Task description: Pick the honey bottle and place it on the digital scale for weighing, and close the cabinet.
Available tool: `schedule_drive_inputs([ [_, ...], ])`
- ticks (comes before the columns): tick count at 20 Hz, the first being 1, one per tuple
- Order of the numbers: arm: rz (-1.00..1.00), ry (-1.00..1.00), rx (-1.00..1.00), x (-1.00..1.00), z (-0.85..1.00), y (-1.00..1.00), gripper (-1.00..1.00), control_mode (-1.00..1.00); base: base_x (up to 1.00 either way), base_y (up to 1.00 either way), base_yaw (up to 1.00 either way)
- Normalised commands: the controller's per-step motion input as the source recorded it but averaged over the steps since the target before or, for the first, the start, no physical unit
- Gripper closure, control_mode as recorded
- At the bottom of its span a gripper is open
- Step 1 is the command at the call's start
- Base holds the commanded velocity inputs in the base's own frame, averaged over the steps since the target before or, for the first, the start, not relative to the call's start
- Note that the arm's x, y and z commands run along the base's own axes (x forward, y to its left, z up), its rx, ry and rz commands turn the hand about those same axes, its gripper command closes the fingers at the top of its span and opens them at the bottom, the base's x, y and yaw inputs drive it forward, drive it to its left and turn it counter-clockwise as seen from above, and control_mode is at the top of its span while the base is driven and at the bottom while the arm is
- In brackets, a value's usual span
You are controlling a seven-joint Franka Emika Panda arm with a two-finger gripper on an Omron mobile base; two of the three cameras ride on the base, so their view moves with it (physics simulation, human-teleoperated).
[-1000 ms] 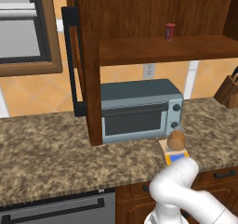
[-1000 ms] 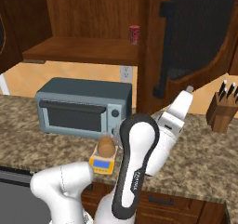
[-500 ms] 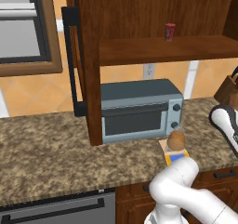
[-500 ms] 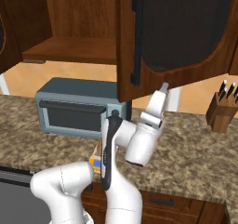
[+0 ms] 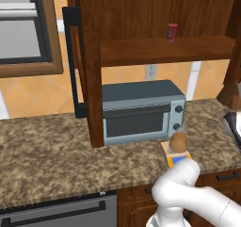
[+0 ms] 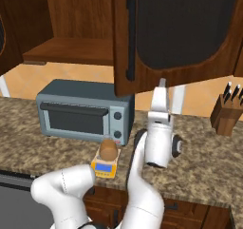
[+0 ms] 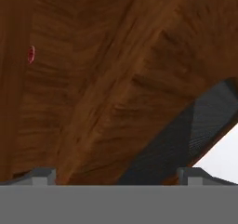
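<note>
- Honey bottle (image 6: 108, 148) upright on the digital scale (image 6: 105, 166), near the front edge of the granite worktop (image 5: 47, 150), just in front of the grey toaster oven (image 6: 83, 110); same pair seen at (image 5: 178, 142) and (image 5: 179, 158) in the left base view.
- Cabinet (image 5: 141, 28) not closed: left door (image 5: 89, 66) edge-on with its black bar handle (image 5: 71, 61); right door (image 6: 175, 33) swung partway, dark panel and handle (image 6: 130, 38) facing the right base camera.
- Small red can (image 5: 172, 32) upright on the open shelf (image 5: 164, 49), towards its right end.
- Gripper (image 6: 162, 84) raised, pointing up at the lower edge of the right door, touching or just short of it — hard to tell.
- Hand view: fingertips (image 7: 42, 175) set wide apart against brown wood grain, nothing between them; dark door panel (image 7: 195, 125) at lower right, red can (image 7: 30, 54) tiny at far left.
- Knife block (image 6: 227, 114) on the worktop at far right, well apart from the scale.
- Dark oven door (image 5: 61, 212) below the worktop at left.
</note>
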Motion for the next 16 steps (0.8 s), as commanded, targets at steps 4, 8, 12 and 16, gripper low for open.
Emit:
schedule_drive_inputs([
  [4,0.00,0.14,-0.16,0.42,1.00,0.38,-1.00,-1.00,0.00,0.00,0.00],
  [8,0.00,0.18,-0.12,0.64,0.65,0.28,-1.00,-1.00,0.00,0.00,0.00],
  [12,-0.01,0.00,-0.07,0.64,0.05,0.26,-1.00,-1.00,0.00,0.00,0.00],
  [16,-0.02,0.24,-0.05,0.67,0.48,0.18,-1.00,-1.00,0.00,0.00,0.00],
])
